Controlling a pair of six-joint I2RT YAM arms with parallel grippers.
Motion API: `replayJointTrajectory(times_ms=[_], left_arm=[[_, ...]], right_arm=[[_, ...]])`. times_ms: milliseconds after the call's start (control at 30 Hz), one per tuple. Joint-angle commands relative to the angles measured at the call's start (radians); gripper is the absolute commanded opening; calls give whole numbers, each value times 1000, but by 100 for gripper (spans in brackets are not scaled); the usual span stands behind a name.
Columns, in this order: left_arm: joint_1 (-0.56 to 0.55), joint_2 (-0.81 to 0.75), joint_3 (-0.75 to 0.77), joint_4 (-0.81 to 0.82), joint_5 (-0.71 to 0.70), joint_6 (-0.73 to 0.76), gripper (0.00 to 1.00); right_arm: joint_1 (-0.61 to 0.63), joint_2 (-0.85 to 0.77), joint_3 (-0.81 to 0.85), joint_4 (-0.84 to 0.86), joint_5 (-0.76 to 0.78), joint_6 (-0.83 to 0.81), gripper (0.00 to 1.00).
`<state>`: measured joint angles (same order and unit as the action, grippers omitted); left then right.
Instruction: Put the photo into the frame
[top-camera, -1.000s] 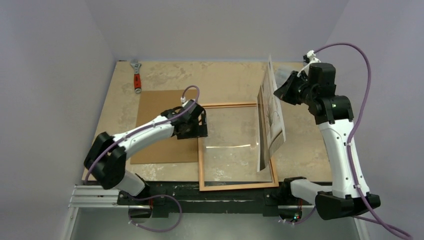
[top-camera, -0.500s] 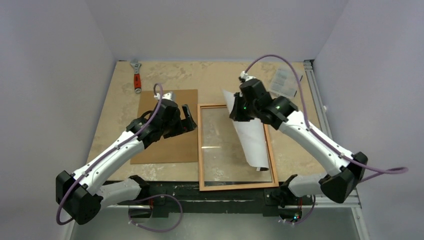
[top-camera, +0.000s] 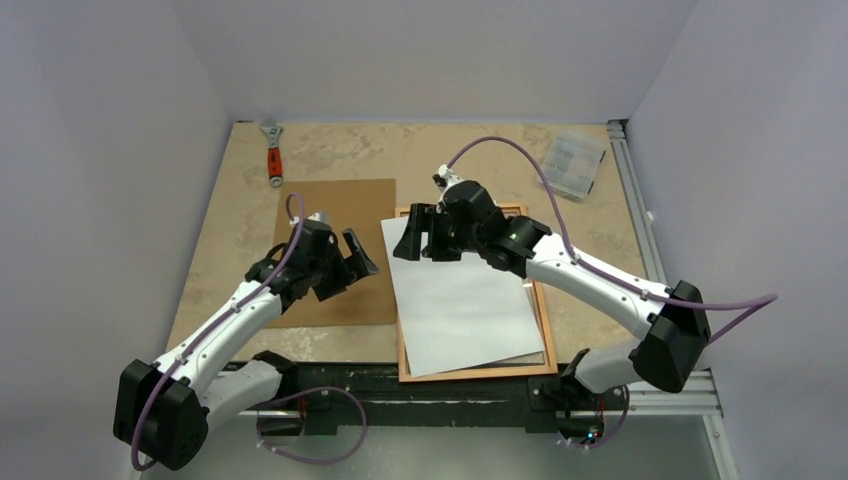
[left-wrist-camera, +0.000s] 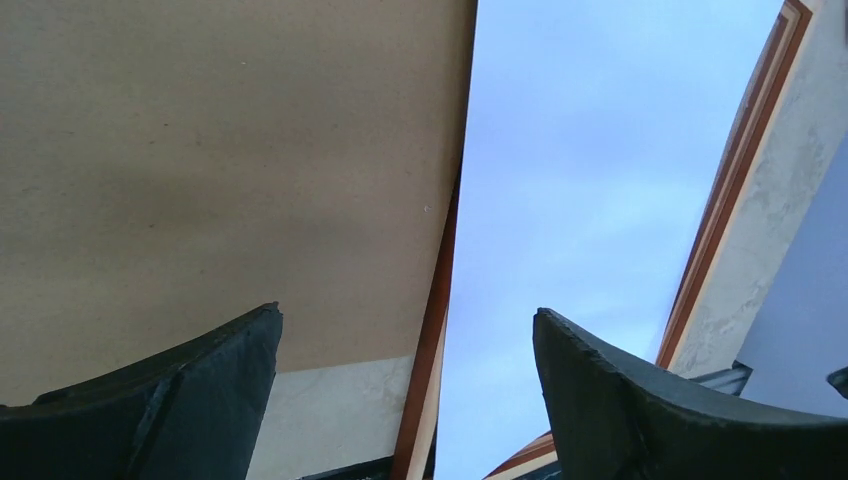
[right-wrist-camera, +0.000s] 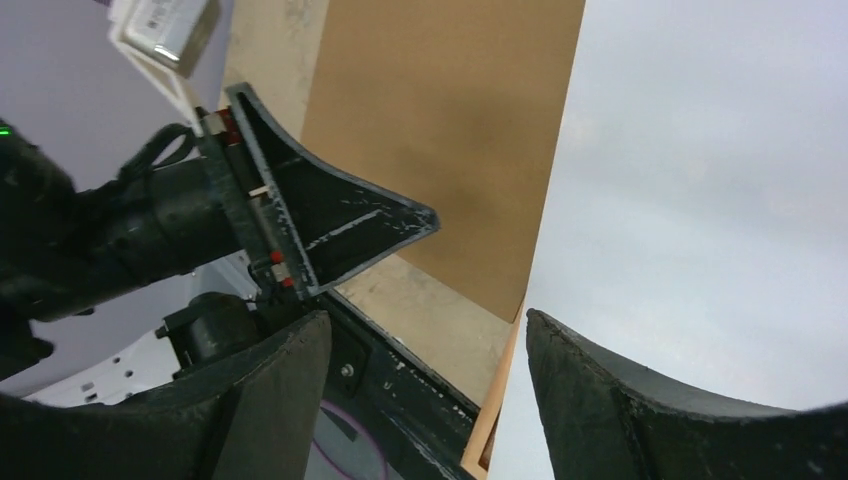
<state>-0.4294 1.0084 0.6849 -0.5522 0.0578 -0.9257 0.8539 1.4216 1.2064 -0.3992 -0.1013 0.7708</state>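
Across the frame (top-camera: 480, 374), the blank-side-up photo (top-camera: 460, 310) hides one rail; left pincer (top-camera: 360, 255), right pincer (top-camera: 422, 240) gape empty.

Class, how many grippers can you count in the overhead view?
2. The left gripper is over the brown board; the right gripper is over the photo's far end.

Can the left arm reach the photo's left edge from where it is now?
Probably yes: the left gripper hangs open beside the photo, with only the flat brown board beneath and nothing between them.
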Motion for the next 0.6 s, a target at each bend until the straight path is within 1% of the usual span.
replayJointTrajectory(times_ms=[0,67,133,167,233,333,367,467,567], left_arm=[[12,38,-50,181,125,-13,91],[13,89,-64,228,155,-13,90],[13,138,-87,299,194,-22,86],[13,160,-103,373,215,-31,83],[13,212,-126,470,258,-53,78],[13,295,-115,532,287,-55,72],[12,331,-114,582,296,-62,70],[12,402,-110,667,318,-79,62],[12,459,-96,712,328,-86,48]], right_arm=[[-40,-67,-20,74,-43,21,72],[-88,-89,-45,61,-69,13,72],[-159,-114,-88,63,-116,11,72],[-200,-129,-115,62,-137,12,71],[-273,-156,-162,66,-181,5,71],[-356,-187,-210,48,-228,-14,71],[-375,-195,-223,39,-237,-22,70],[-417,-214,-241,12,-250,-44,70],[-438,-228,-249,-4,-253,-56,70]])
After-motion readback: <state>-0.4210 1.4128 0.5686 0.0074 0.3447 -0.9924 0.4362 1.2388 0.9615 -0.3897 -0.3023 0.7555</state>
